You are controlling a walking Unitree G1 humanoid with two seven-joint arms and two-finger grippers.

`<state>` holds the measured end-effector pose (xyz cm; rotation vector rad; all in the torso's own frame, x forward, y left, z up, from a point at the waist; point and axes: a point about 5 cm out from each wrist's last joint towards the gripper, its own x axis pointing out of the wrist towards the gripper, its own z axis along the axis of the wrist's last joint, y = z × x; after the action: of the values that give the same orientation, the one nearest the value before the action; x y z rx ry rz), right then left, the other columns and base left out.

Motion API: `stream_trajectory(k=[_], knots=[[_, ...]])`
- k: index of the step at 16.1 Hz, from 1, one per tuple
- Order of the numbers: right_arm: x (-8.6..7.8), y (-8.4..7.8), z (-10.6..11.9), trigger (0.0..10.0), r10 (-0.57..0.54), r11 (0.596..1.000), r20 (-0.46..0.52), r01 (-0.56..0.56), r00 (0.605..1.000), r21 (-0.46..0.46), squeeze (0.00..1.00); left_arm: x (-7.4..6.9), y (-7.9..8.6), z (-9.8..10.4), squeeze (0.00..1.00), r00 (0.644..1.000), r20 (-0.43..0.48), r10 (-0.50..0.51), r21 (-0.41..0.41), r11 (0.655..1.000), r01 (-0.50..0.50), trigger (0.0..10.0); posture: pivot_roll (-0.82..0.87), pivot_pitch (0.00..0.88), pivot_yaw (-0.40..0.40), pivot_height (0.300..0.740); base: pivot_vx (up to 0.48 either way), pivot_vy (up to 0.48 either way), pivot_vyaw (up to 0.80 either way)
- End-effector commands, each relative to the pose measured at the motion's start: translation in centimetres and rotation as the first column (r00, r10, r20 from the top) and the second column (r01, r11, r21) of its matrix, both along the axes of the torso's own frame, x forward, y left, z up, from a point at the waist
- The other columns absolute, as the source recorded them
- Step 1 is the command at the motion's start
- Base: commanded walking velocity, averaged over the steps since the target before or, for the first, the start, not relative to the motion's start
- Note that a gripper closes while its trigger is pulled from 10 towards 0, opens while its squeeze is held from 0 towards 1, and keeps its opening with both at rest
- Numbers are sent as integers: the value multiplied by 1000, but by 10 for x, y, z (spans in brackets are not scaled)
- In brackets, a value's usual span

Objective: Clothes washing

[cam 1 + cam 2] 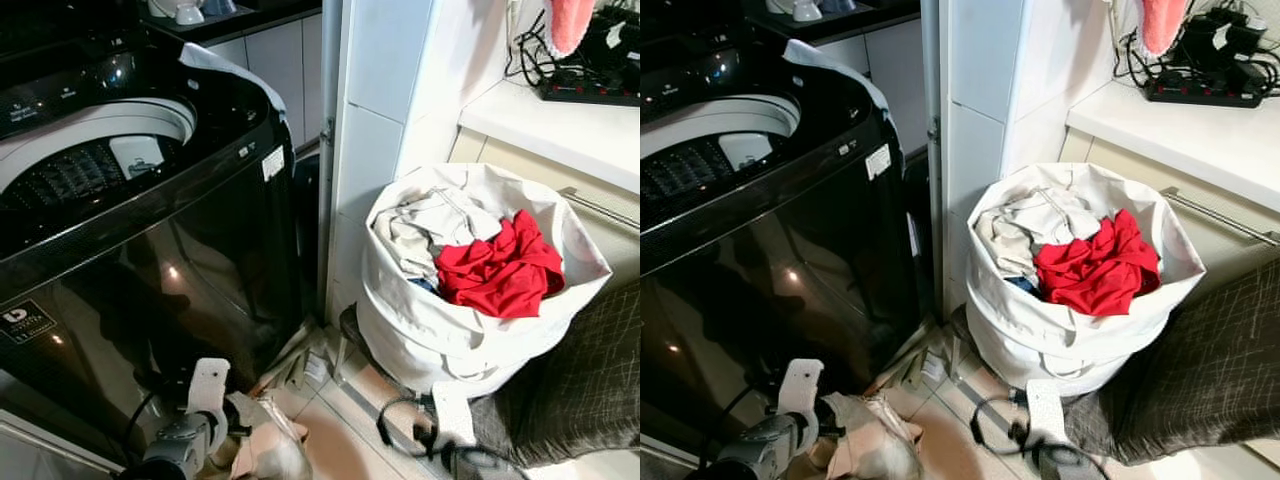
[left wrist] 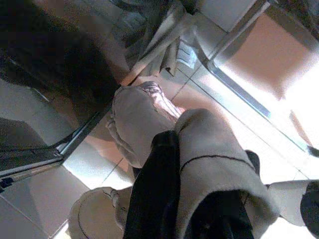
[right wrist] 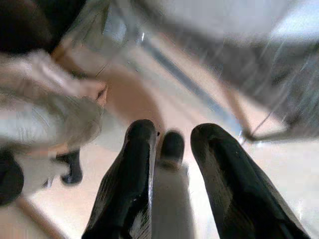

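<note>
I am seeing the left gripper [image 2: 199,199] hanging low by the tiled floor [image 1: 340,440], its 2 black fingers [image 2: 152,199] clamping a beige crumpled garment [image 1: 270,440] that is draping over them. It is sitting just in front of the glossy black top-loading washing machine [image 1: 150,250], whose lid is standing open. The white fabric laundry basket [image 1: 430,330] is resting beside the white wall, holding a bright red garment [image 1: 500,270] and pale clothes [image 1: 425,230]. The right gripper [image 3: 172,169] is blurred; its 2 fingers are seemingly parted with nothing between them.
</note>
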<state>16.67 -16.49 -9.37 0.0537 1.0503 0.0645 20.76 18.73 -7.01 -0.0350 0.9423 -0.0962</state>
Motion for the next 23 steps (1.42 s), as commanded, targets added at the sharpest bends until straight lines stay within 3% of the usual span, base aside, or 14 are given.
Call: stream_trajectory(k=[1, 23], knots=[[-8, -1, -4, 10000, -8, 1000, -35, 8, 999, -1, 0, 0, -1, 0, 0, 1000, 1, -17, 8, 1000, 17, 10000, 1, 0, 19, 740, 0, 0, 0], [-8, 0, -4, 10000, -12, 1000, -37, 12, 999, 6, 0, 1, 0, 0, 0, 1000, -4, -24, 14, 1000, 24, 10000, -3, 0, 28, 740, 0, 0, 0]])
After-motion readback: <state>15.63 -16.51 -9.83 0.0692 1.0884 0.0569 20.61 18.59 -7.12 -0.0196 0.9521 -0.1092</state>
